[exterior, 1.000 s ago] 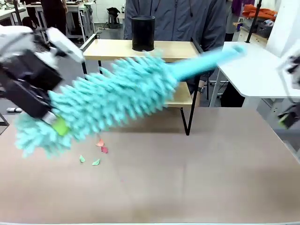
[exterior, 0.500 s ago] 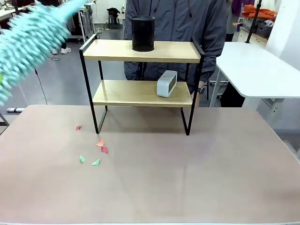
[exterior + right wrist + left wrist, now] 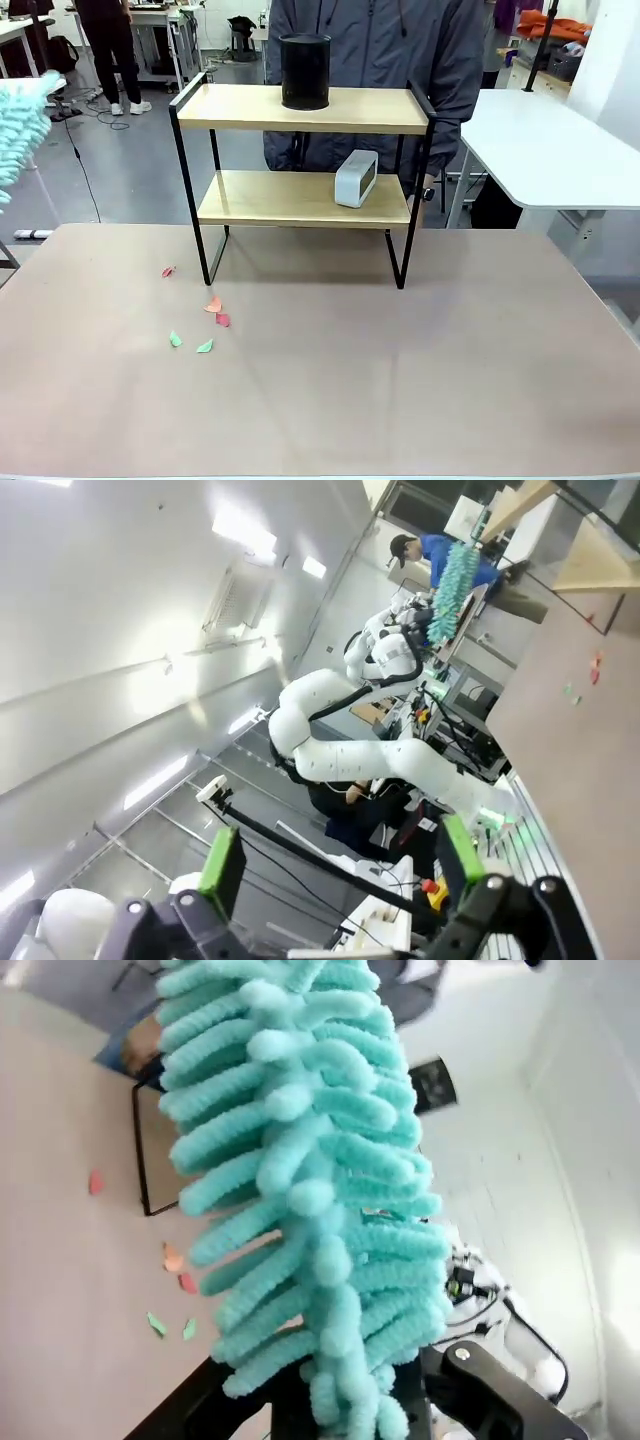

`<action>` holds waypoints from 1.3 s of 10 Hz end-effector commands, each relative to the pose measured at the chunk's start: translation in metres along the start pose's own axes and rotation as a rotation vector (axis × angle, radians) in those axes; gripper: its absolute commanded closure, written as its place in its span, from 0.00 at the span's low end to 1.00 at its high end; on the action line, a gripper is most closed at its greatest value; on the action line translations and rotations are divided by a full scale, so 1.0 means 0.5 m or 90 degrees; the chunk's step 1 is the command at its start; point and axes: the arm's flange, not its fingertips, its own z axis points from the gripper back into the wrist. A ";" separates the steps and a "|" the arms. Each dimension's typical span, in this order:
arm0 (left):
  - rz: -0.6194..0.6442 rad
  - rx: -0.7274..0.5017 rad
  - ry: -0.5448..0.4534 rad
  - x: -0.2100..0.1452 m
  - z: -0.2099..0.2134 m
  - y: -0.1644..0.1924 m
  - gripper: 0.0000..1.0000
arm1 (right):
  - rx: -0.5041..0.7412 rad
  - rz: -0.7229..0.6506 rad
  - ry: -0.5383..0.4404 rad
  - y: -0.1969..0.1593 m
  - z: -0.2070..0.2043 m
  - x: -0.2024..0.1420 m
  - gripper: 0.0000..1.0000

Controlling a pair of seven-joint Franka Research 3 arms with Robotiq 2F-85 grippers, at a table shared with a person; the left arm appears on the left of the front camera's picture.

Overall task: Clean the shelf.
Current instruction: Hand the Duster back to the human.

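Observation:
The shelf (image 3: pixel 300 108) stands mid-table with a black cylinder (image 3: pixel 305 70) on its top board and a small white box (image 3: pixel 355 178) on the lower one. A fluffy teal duster (image 3: pixel 310 1180) rises from my left gripper (image 3: pixel 350 1405), which is shut on its lower end. In the front view the duster (image 3: pixel 20 120) pokes in at the far left edge, well clear of the shelf. My right gripper (image 3: pixel 340 865) is open, green pads (image 3: pixel 222 860) wide apart, pointing across the room at the left arm (image 3: pixel 340 740) and the duster (image 3: pixel 455 585).
Several small coloured paper scraps (image 3: pixel 212 308) lie on the brown table (image 3: pixel 400 370) left of the shelf's front left leg. A person in a grey jacket (image 3: pixel 380 45) stands right behind the shelf. A white side table (image 3: pixel 540 150) is at the right.
The left arm swung the duster from in front of the shelf up and away to the left, almost out of the front view. The shelf's items and the scraps stayed put.

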 end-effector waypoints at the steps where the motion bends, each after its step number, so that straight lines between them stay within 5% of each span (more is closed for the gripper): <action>1: 0.061 -0.037 0.000 0.014 -0.054 0.029 1.00 | -0.001 0.010 0.011 0.007 0.027 -0.003 0.00; 5: 0.076 -0.074 0.073 0.023 -0.096 0.048 1.00 | -0.001 0.010 0.011 0.007 0.027 -0.003 0.00; 13: 0.082 -0.030 0.047 0.003 -0.091 0.076 1.00 | -0.001 0.010 0.011 0.007 0.027 -0.003 0.00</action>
